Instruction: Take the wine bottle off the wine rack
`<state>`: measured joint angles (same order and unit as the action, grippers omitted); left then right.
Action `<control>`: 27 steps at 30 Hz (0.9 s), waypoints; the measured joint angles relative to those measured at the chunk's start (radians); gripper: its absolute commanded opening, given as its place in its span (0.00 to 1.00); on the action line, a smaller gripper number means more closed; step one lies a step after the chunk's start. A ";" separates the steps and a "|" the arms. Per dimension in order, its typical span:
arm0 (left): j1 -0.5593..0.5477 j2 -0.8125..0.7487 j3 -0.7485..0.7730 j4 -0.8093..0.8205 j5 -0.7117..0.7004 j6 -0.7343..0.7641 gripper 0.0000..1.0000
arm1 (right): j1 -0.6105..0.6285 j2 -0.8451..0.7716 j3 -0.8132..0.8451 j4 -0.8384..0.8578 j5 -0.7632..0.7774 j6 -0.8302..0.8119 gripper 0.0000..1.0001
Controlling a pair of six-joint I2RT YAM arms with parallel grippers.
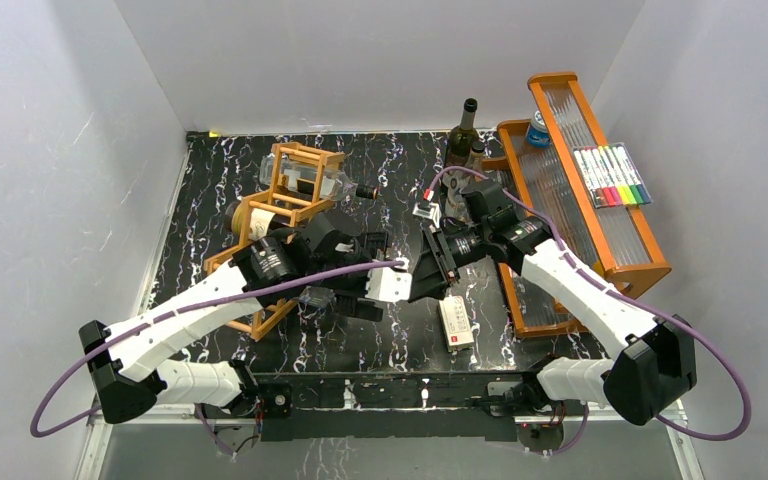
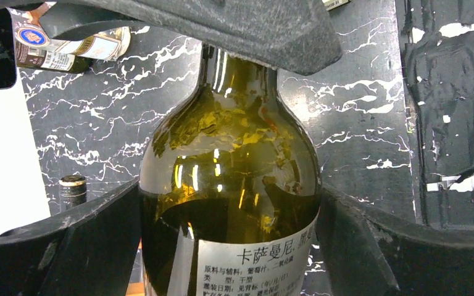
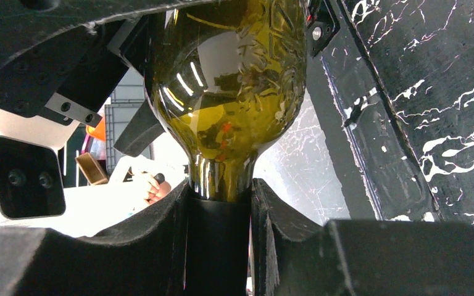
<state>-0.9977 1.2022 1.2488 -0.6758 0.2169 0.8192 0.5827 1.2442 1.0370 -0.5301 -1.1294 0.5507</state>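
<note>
The wine bottle is out of the wine rack. It hangs between the two arms over the middle of the black marbled bench, just to the right of the rack. It is olive-green glass, with a white label printed in Chinese on its body.

The right hand is clamped narrow on the bottle's neck, one finger on each side, just below the swell of the shoulder. The left hand is spread wide. Its fingers flank the bottle's body at the top edge of the label, right against the glass on both sides. I cannot tell whether they press on it.

The rack lies at the left of the bench, with a clear bottle lying in its far cells. A dark bottle stands at the back, beside the orange-brown tiered tray on the right. That tray carries a row of coloured markers. A small white box lies on the bench near the arms.
</note>
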 measured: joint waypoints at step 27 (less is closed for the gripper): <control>-0.007 -0.007 -0.010 0.047 -0.015 -0.081 0.00 | -0.003 -0.035 0.286 -0.212 0.278 -0.166 0.98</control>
<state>-1.0046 1.1954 1.2388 -0.6292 0.2020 0.7383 0.5800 1.2087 1.3235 -0.7425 -0.8513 0.3847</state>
